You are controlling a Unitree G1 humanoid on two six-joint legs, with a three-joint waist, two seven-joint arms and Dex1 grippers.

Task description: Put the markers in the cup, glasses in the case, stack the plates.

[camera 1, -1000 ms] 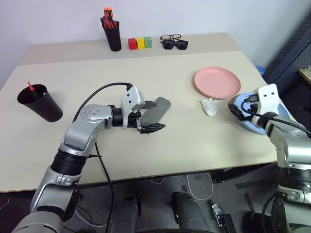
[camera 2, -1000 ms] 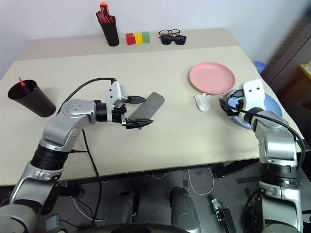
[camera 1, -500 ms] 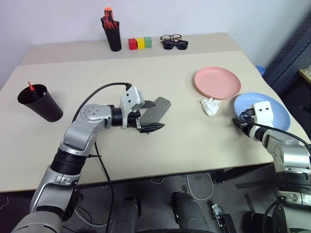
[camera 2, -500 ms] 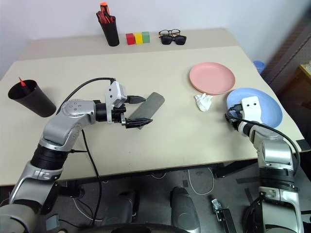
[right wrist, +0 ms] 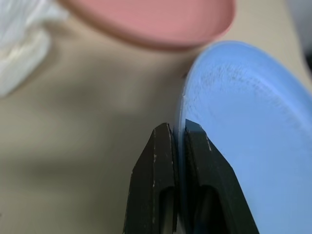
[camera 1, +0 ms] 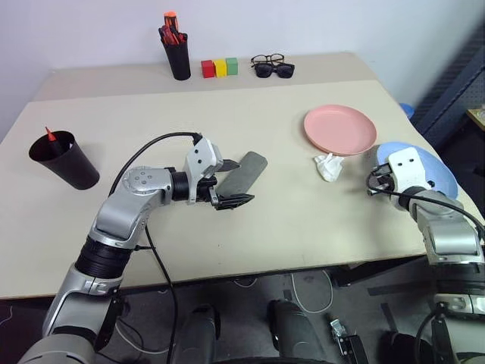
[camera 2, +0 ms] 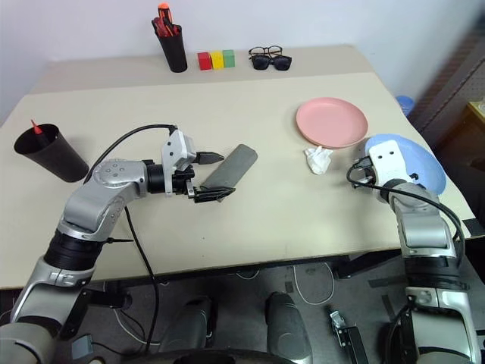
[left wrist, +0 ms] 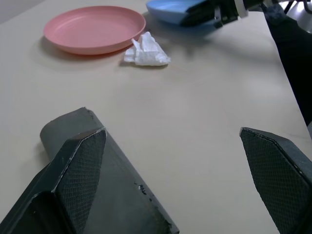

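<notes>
My left gripper stands open at the near end of the grey case, which lies shut on the table; one finger is above the case and the other over bare table. My right gripper is shut on the rim of the light blue plate, which tilts up at the table's right edge. The pink plate lies flat just beyond it. At the far left stands the black cup with a red-tipped marker in it. The clear-lensed glasses rest at the back.
A crumpled white tissue lies between the case and the plates. Along the back edge are a black pen holder with red-orange pens, three coloured blocks and dark sunglasses. The table's right edge runs close under the blue plate.
My right gripper came down to the blue plate's rim, shut on it, and the plate now tilts up. The left arm has stayed still.
</notes>
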